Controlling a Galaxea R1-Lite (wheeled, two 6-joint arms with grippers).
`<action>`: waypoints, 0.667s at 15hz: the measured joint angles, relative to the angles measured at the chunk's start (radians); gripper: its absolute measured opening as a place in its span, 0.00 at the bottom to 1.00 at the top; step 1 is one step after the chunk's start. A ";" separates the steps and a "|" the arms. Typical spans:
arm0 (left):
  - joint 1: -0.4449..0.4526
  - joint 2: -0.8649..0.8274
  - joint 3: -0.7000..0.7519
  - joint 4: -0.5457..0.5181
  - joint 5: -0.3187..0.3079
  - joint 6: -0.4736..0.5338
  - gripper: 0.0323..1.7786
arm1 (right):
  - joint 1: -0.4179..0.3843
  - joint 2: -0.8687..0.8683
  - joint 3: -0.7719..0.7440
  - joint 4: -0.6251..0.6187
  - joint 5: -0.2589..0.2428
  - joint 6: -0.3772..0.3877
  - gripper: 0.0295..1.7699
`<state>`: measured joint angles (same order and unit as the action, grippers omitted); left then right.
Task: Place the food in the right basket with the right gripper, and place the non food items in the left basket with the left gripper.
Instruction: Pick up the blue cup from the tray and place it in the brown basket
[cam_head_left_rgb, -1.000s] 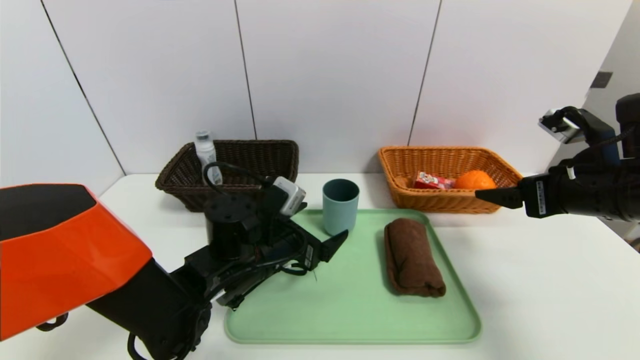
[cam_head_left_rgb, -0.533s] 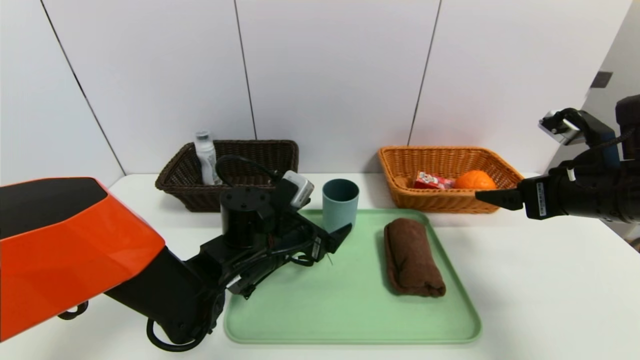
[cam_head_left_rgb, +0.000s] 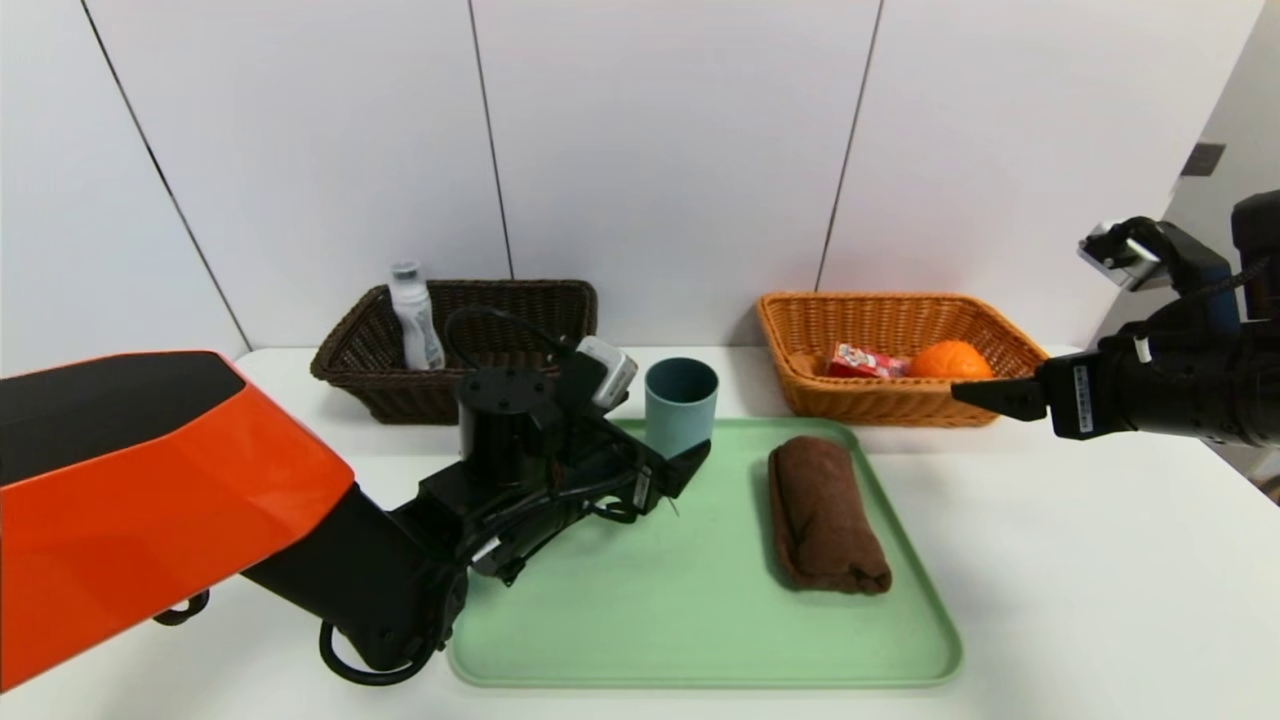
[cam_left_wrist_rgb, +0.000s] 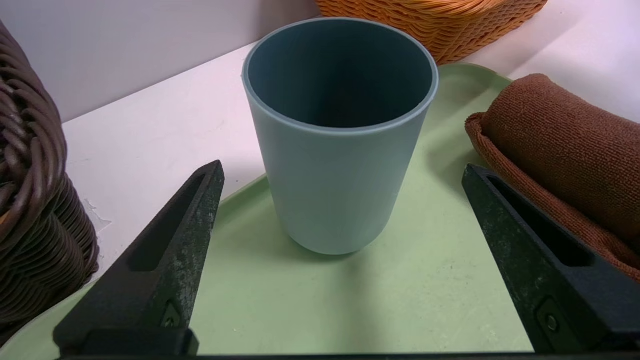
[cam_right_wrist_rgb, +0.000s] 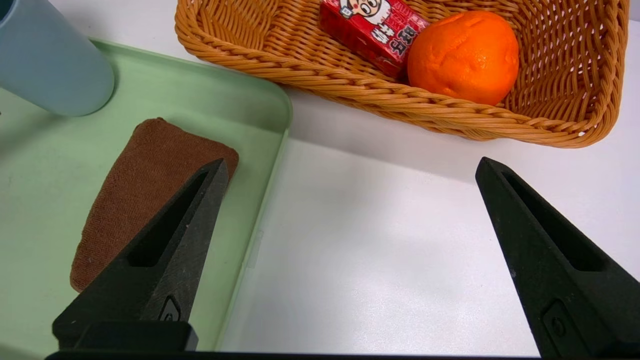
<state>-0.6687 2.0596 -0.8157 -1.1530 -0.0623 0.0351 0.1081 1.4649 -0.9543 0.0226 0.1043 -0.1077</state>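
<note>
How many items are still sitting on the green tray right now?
2: the blue cup stands at the far left part of the green tray, and the rolled brown towel lies toward its right side. Nothing else shows on it.

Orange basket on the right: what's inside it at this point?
The orange basket holds a red carton and an orange, touching each other. Nothing else shows in it.
</note>
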 joint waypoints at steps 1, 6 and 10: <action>0.000 0.006 -0.008 0.000 0.000 0.000 0.95 | 0.000 0.000 0.000 0.000 0.000 0.000 0.97; 0.000 0.041 -0.059 0.002 0.000 0.000 0.95 | 0.000 0.000 -0.001 0.000 -0.001 0.000 0.97; -0.001 0.075 -0.100 0.006 0.000 -0.002 0.95 | -0.001 0.000 -0.001 0.000 -0.002 0.000 0.97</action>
<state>-0.6696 2.1345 -0.9160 -1.1468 -0.0626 0.0330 0.1068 1.4649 -0.9557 0.0230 0.1019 -0.1077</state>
